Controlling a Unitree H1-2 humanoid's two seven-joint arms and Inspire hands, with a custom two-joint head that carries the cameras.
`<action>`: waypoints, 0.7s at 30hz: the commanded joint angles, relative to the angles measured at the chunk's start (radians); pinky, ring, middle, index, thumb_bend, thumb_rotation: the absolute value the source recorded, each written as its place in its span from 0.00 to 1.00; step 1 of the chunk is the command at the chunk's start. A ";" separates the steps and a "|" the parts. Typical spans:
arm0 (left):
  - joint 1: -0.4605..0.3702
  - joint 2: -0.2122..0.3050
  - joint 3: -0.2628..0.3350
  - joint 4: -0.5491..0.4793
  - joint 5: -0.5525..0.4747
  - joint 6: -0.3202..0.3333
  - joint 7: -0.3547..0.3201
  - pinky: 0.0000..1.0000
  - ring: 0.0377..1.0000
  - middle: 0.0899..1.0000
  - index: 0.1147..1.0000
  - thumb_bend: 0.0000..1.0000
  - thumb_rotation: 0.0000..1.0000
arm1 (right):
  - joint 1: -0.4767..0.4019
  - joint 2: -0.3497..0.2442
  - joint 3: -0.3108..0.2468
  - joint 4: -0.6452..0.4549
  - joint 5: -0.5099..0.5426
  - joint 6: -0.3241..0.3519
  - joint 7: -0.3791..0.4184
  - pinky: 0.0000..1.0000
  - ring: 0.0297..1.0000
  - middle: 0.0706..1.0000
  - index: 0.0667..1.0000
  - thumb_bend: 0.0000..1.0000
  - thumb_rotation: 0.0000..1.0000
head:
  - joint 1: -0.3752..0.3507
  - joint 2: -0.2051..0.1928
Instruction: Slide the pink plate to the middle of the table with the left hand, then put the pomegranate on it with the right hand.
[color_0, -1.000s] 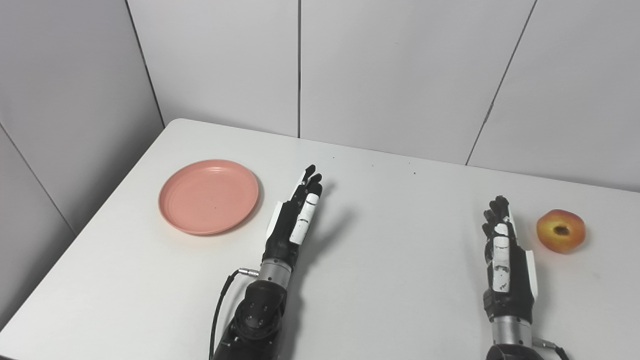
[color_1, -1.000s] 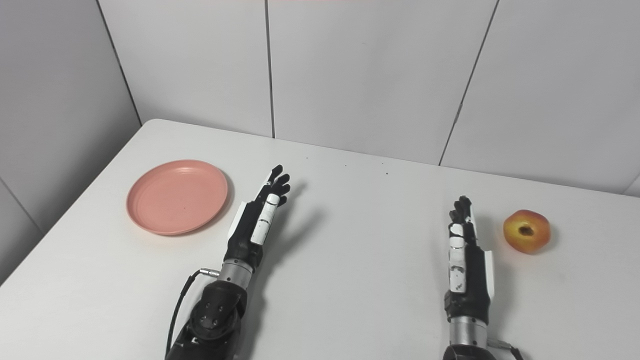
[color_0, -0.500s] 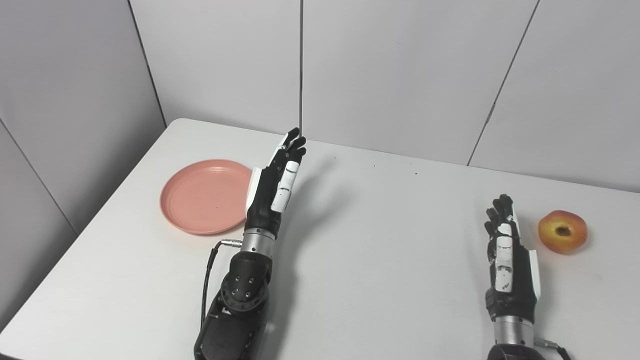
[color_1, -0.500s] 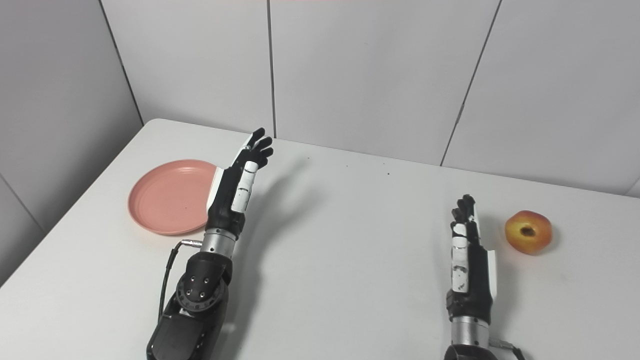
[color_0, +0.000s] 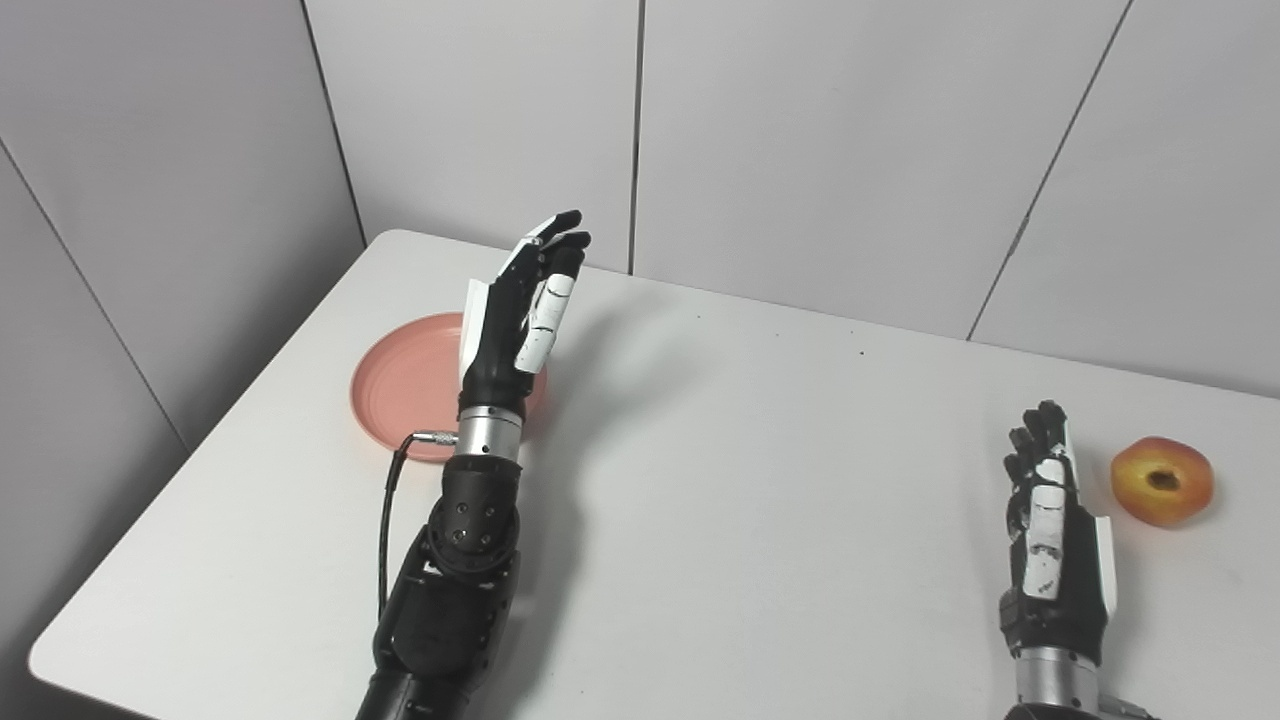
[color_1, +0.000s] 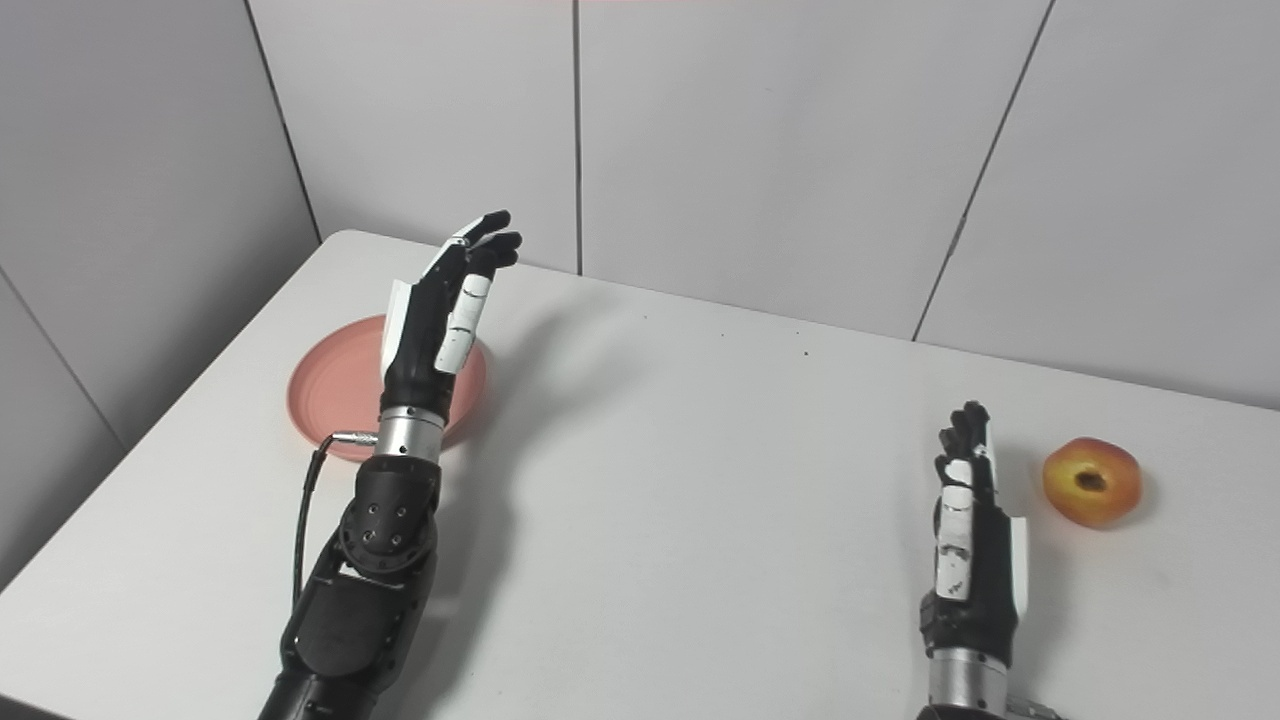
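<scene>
The pink plate is lying flat on the table, near its far left corner. It is round and shallow with a low raised rim, and its right part is sitting hidden behind the robot's arm. The pomegranate is resting on the same table, well apart from the plate, toward the right edge. It is red and yellow, with its dark crown end facing upward.

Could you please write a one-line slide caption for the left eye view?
Left hand raised open above the pink plate; right hand rests open beside the pomegranate.
</scene>
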 joint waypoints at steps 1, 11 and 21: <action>-0.051 0.038 0.020 0.003 0.005 -0.028 0.021 0.82 0.77 0.76 0.75 0.78 1.00 | 0.044 -0.019 -0.010 0.072 0.002 -0.024 0.012 1.00 0.97 0.97 0.97 0.50 1.00 | 0.001 0.001; -0.053 0.112 0.090 0.001 -0.117 0.017 -0.016 0.86 0.81 0.80 0.78 0.63 1.00 | 0.042 -0.022 -0.008 0.076 0.003 -0.028 0.013 1.00 0.97 0.96 0.96 0.50 1.00 | 0.004 0.000; -0.049 0.163 0.136 -0.005 -0.153 -0.006 -0.009 0.76 0.77 0.76 0.74 0.31 1.00 | 0.043 -0.023 -0.005 0.072 -0.002 -0.023 0.010 1.00 0.97 0.97 0.97 0.49 1.00 | 0.009 -0.005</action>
